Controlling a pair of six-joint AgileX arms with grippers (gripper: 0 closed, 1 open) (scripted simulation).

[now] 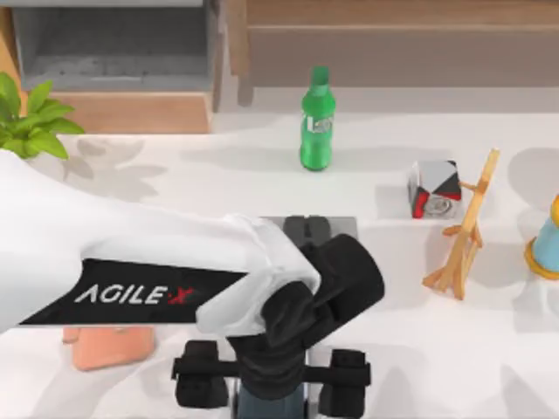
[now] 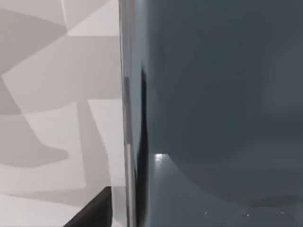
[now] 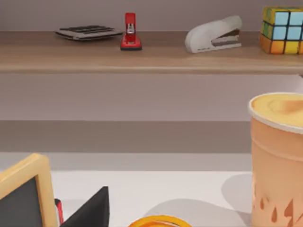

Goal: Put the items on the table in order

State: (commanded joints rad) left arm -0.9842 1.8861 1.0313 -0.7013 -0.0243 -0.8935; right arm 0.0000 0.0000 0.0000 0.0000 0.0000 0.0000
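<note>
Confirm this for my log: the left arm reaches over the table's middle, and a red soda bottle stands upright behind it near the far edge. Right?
Not quite. The bottle is green, not red, as the top view shows. The rest holds: it stands upright near the far edge of the table, and the left arm reaches over the middle.

A wooden shelf (image 3: 142,52) runs across the back, with a few things sitting on it: a flat black thing that looks like a calculator or keyboard (image 3: 88,32), a small red stapler (image 3: 130,32) just beside it, a bigger white stapler (image 3: 214,35) further along, and a colourful puzzle cube (image 3: 282,29) at the end. Closer in, on the white table (image 3: 180,189), there's a peach-coloured cup (image 3: 277,161) with a drip pattern. A small chalkboard with a wooden frame (image 3: 26,194) leans in at the opposite edge, a black fingertip (image 3: 92,210) shows next to it, and a yellow rim (image 3: 154,221) pokes up at the near edge.
</note>
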